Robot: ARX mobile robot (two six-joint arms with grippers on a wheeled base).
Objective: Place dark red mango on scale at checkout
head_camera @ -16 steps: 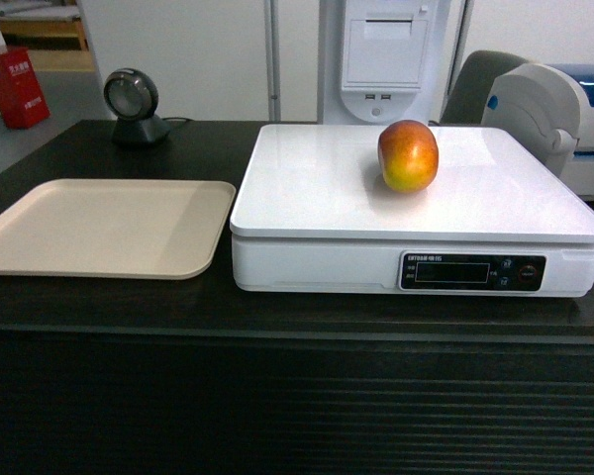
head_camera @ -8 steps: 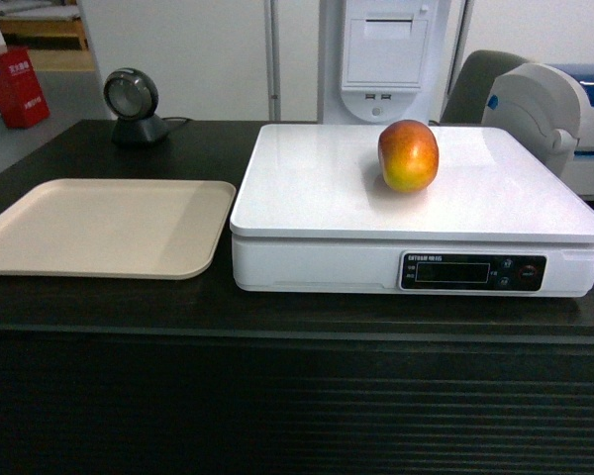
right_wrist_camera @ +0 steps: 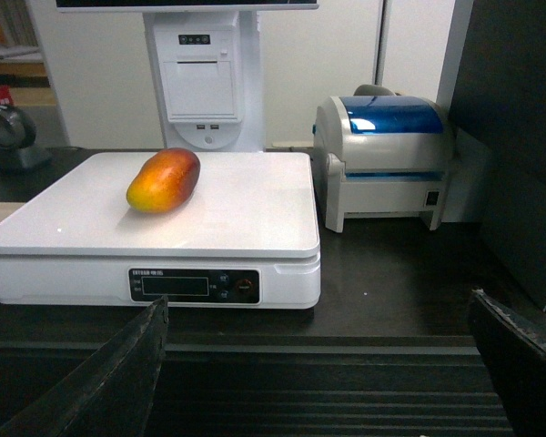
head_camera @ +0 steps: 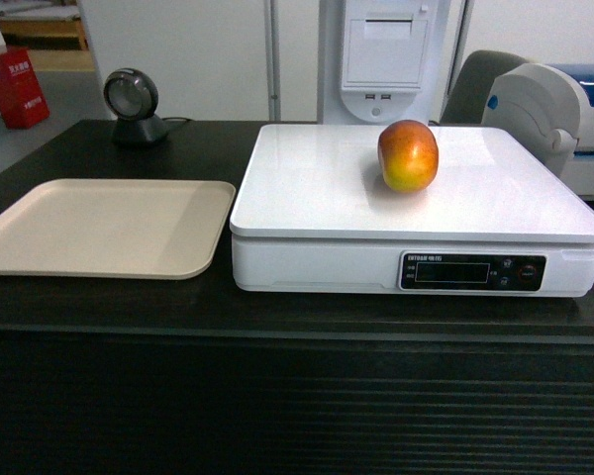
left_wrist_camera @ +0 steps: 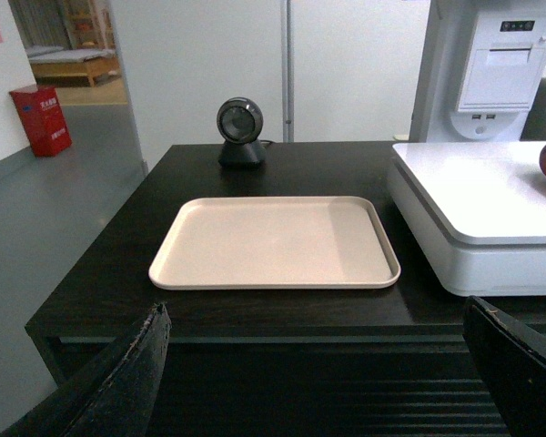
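Fronting the frame, the checkout [head_camera: 297, 396] shows its ribbed dark face; on its top a beige tray [head_camera: 104, 226] lies toward the left edge, the scale [head_camera: 416, 213] just beside it. Resting on the scale's plate near its back edge, the dark red mango [head_camera: 408, 155] sits well apart from both grippers, left [left_wrist_camera: 318, 378] and right [right_wrist_camera: 318, 378], fingers spread wide. A printer [right_wrist_camera: 387, 159] and white walls stand behind.

Flat beige plastic tray [head_camera: 104, 226] w/ black round-headed barcode scanner [head_camera: 134, 107] behind; grey-white label printer w/ blue lid [right_wrist_camera: 388, 159]; red box [head_camera: 13, 85] on floor.
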